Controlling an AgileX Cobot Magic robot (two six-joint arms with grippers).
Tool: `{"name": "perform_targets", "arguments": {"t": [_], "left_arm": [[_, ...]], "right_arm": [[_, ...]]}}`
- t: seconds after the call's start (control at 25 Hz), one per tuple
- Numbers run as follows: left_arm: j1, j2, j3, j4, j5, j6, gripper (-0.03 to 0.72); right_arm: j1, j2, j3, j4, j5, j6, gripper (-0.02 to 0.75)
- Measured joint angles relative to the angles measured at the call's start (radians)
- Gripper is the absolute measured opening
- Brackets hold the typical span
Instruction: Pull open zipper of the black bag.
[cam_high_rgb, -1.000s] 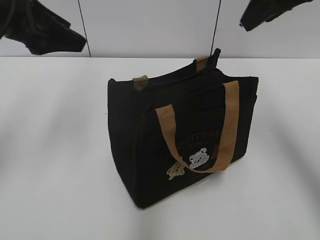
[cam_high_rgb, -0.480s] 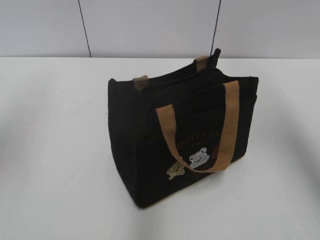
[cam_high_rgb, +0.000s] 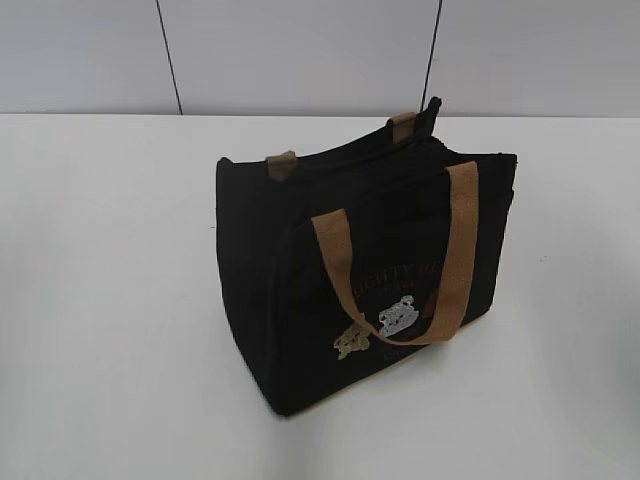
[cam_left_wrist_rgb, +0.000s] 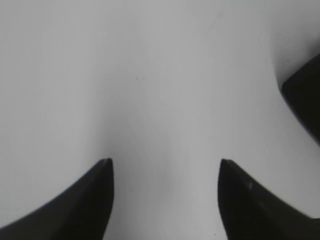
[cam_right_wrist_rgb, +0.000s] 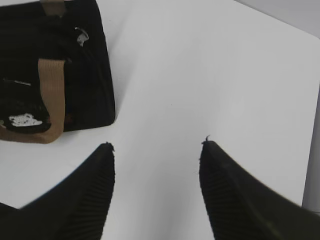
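Standing upright near the middle of a plain white tabletop (cam_high_rgb: 110, 300) is a boxy black fabric tote bag (cam_high_rgb: 300, 300), turned at an angle so one corner faces the exterior camera. A tan webbing handle (cam_high_rgb: 455, 250) loops down over its front panel, and the second tan handle (cam_high_rgb: 281, 163) shows only as two short tabs at the far top edge. Faint lettering and small pale embroidered bear patches (cam_high_rgb: 385, 325) sit low on the front. The black zipper line (cam_high_rgb: 400, 170) runs along the bag's top edge; in the exterior view it blends into the dark fabric, and whether it is closed or parted cannot be told. In the right wrist view, a small silver metal pull tab (cam_right_wrist_rgb: 81, 35) shows on the bag's top, near one end.

Neither arm appears in the exterior view. The left wrist view shows the left gripper (cam_left_wrist_rgb: 165, 165) with its two dark fingers (cam_left_wrist_rgb: 95, 190) spread apart and nothing between them, over bare white tabletop, with a dark shape at the right edge of that view. The right wrist view shows the right gripper (cam_right_wrist_rgb: 156, 145) with its ribbed black fingers (cam_right_wrist_rgb: 97, 175) likewise apart and empty, above the tabletop, with the bag well apart at the upper left of that view.
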Motion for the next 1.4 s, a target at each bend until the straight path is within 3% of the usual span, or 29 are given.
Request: {"name": "perform_targets", "arguments": {"t": [0.36, 0.6, 1.04, 1.4], "left_arm": [[0.0, -0.335, 0.24, -0.021, -0.019, -0.002, 0.489], [0.0, -0.478, 0.326, -0.042, 0.005, -0.003, 0.489], [0.0, -0.764, 0.379, -0.05, -0.025, -0.003, 0.479], [0.001, -0.786, 0.382, -0.097, -0.026, 0.072, 0.458]], "right_arm": [[0.0, -0.355, 0.39, 0.022, -0.033, -0.003, 0.419], [0.0, -0.546, 0.58, 0.123, -0.033, -0.005, 0.419], [0.0, -0.819, 0.689, 0.153, -0.025, -0.029, 0.419], [0.0, -0.998, 0.699, 0.16, -0.011, -0.03, 0.419]]}}
